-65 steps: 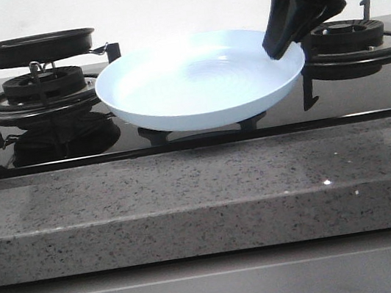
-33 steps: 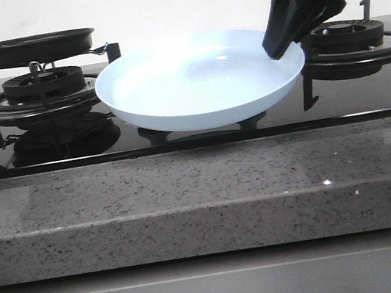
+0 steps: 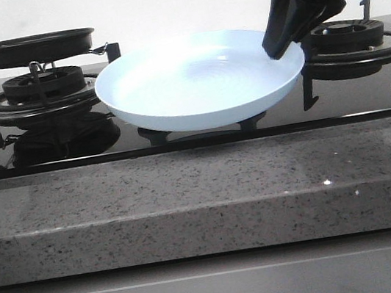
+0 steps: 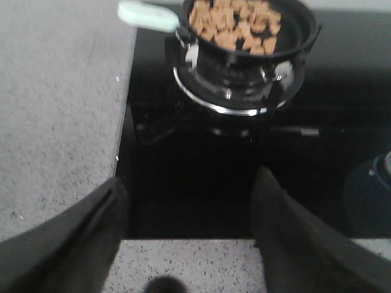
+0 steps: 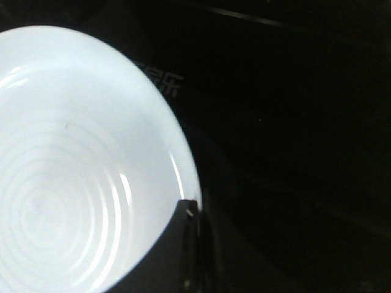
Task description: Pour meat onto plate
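- Meat (image 4: 235, 25) lies heaped in the black pan (image 4: 293, 36) on the left burner, at nine o'clock of the plate (image 3: 200, 79)
- Right gripper (image 3: 277, 43) fingers clamp the plate's rim at three o'clock
- Left gripper (image 4: 189, 213) fingers are apart, empty
- Next, probably: left takes the mint handle (image 4: 146, 15)

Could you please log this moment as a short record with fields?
meat: in the pan, none poured yet
pan: on the left burner, pale handle at its side
plate: empty, between the two burners
right gripper: shut on the plate's right rim
left gripper: open, over the stove's front edge, apart from the pan
counter: speckled grey stone in front of the black stove top
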You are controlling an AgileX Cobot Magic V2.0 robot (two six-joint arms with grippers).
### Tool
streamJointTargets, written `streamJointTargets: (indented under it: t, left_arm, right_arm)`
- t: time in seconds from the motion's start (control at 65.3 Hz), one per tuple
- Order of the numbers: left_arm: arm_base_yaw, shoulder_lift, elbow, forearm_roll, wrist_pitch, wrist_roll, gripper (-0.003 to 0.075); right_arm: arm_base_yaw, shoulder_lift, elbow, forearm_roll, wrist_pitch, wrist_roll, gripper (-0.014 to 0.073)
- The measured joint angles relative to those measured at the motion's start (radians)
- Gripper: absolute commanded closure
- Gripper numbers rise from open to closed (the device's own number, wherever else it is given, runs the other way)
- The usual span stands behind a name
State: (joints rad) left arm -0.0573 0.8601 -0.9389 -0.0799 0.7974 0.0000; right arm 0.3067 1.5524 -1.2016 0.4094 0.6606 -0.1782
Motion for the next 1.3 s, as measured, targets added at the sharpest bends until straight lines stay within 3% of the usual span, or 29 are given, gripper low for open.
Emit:
streamJointTargets:
  t: [0.153, 0.291, 0.597, 0.72, 1.301]
  left_arm:
    - [0.031, 0.158, -0.080, -0.027, 0.044, 0.007, 0.0153]
    - [0.111, 0.271, -0.132, -0.157, 0.044, 0.093, 0.0154]
    - [0.339, 0.486, -0.213, -0.790, 0.007, 0.461, 0.0155]
    - [0.370, 0.558, -0.235, -0.944, -0.007, 0.548, 0.0155]
    - [0.376, 0.880, -0.390, -1.189, -0.039, 0.619, 0.0155]
  right_arm:
    - [0.000, 0.000, 0.000, 0.001, 0.000, 0.000, 0.0663]
    - [0.000, 0.000, 0.000, 0.001, 0.000, 0.000, 0.0663]
    - [0.000, 0.000, 0.000, 0.001, 0.000, 0.000, 0.0663]
    - [0.000, 0.000, 0.000, 0.001, 0.000, 0.000, 0.0663]
    - [0.000, 0.000, 0.000, 0.001, 0.000, 0.000, 0.0663]
